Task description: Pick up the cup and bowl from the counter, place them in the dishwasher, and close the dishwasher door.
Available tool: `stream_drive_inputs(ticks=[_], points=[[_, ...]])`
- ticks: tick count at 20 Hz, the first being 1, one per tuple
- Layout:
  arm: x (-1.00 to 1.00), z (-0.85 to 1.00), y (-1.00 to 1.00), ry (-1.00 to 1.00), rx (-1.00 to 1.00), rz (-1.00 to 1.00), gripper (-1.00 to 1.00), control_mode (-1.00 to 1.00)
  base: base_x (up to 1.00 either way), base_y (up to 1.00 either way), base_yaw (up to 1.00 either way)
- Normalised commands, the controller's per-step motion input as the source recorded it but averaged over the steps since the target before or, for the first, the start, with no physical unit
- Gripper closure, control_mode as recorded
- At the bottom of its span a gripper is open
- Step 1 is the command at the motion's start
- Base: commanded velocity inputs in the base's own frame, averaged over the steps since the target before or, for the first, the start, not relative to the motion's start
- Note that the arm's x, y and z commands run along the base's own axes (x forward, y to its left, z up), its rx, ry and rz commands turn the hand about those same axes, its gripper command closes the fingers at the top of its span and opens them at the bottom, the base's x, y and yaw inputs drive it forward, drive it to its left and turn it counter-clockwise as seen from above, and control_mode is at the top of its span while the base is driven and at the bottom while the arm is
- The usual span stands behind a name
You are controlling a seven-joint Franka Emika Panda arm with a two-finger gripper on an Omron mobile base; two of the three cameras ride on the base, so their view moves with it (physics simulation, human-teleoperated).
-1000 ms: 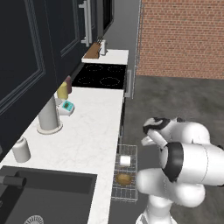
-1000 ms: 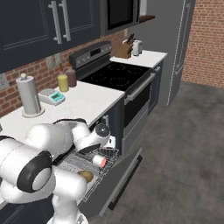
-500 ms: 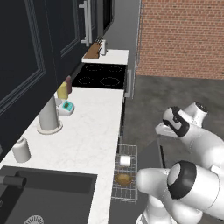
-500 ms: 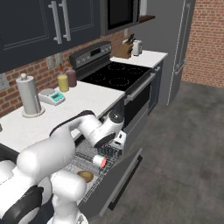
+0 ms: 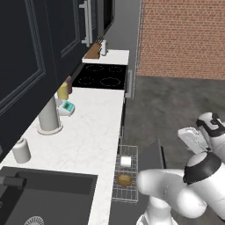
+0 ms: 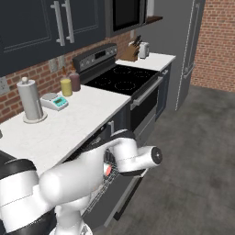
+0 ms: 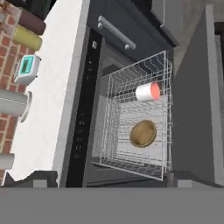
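The dishwasher (image 7: 94,100) stands open under the white counter (image 7: 57,87), its door (image 7: 192,109) folded down and its grey wire rack (image 7: 114,118) pulled out. In the rack the white cup (image 7: 148,92) lies on its side, red-pink top facing the door. The brown wooden bowl (image 7: 143,133) rests just beside it. Both also show in the left base view: cup (image 5: 125,161), bowl (image 5: 125,179), rack (image 5: 132,193). My gripper (image 7: 116,180) hangs open and empty well above the rack, looking down on it; in the left base view the hand (image 5: 188,135) is out over the door (image 5: 151,158).
On the counter stand a paper-towel roll (image 5: 49,116), a white jar (image 5: 20,150), a small scale (image 5: 67,107) and a yellow jar (image 5: 63,91). The black sink (image 5: 44,193) is near, the cooktop (image 5: 103,77) farther along. Grey floor (image 5: 176,101) lies right of the door.
My arm has swung up and away from the rack, out over the door toward the floor side. The cup and bowl have stayed in the rack, and the gripper has stayed open.
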Motion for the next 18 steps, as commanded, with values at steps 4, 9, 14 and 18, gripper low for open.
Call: stream_drive_inputs(ticks=[4, 9, 14, 18], points=[[0.01, -0.55, -0.15, 0.0, 0.38, 0.0, -1.0, -1.0, 0.0, 0.0, 0.0], [0.04, -0.53, -0.12, 0.0, 0.35, 0.0, -1.0, -1.0, 0.0, 0.0, 0.0], [0.0, -0.25, -0.29, 0.0, 0.2, 0.01, -1.0, -1.0, 0.0, 0.0, 0.0], [0.0, -0.23, -0.33, 0.0, 0.15, 0.01, -1.0, -1.0, 0.0, 0.0, 0.0]])
